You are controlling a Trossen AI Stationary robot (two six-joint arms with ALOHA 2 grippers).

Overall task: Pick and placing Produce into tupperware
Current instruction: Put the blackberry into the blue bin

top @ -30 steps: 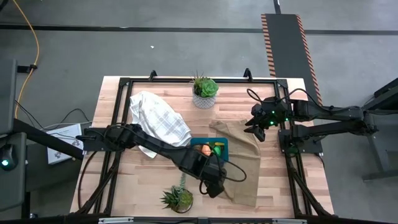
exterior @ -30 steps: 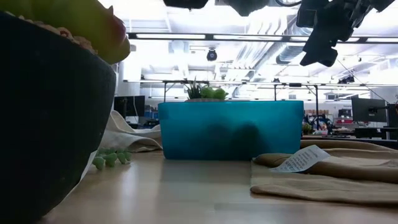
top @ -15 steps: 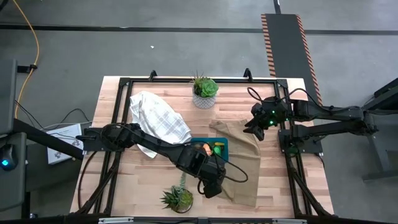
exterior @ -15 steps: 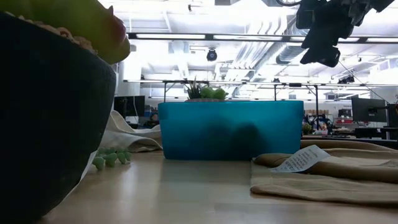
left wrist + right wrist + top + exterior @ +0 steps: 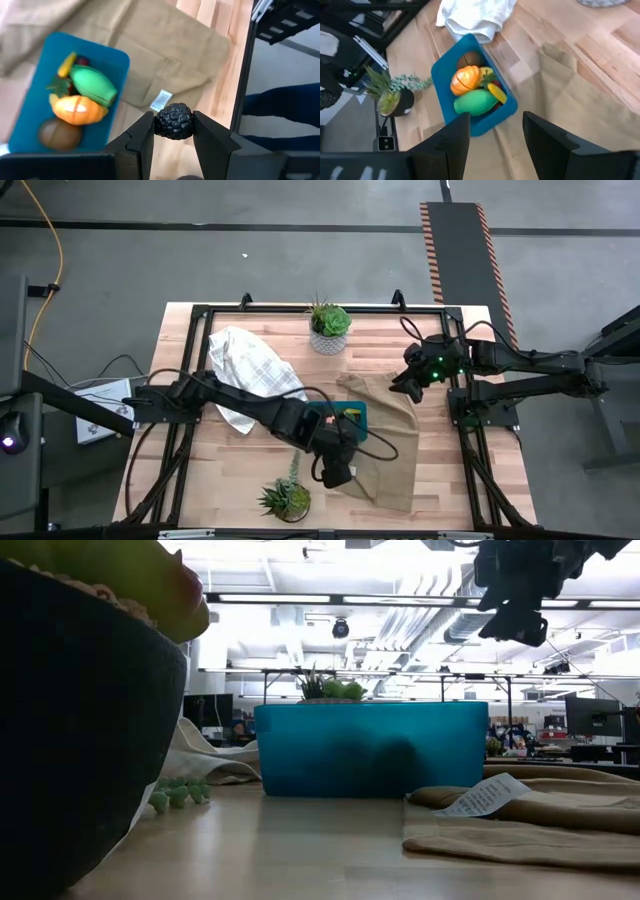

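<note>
A black berry (image 5: 173, 120), bumpy and round, is clamped between the 2 fingers of the left gripper (image 5: 173, 131), at the lower middle of the left wrist view. It is held over the tan cloth (image 5: 165, 60), with the tupperware (image 5: 25, 130) to the left of it in that frame. The tupperware already holds a green piece (image 5: 93, 85), an orange piece (image 5: 78, 110), a brown piece (image 5: 57, 134) and a yellow banana (image 5: 67, 65).

The step in hand looks to be carrying the berry in. It should be brought fully above the teal rim before release, and lowered close so it cannot bounce off the pile.

The right gripper (image 5: 410, 383) is parked in the right half of the high view over the cloth, its fingers apart and empty.
</note>
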